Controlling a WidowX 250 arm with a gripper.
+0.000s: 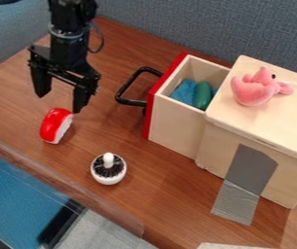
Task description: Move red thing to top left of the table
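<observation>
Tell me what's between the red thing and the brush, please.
Nothing; the camera view shows only bare table between the red thing and the brush.

The red thing (55, 125) looks like smooth, glossy plastic, and the surface (157, 194) is brown wood with visible grain and a slight sheen. The box (170, 138) and its open drawer are pale, smooth wood, with silvery, creased tape (236, 202) stuck on. The pink toy (251, 90) looks like soft, fuzzy cloth.
</observation>
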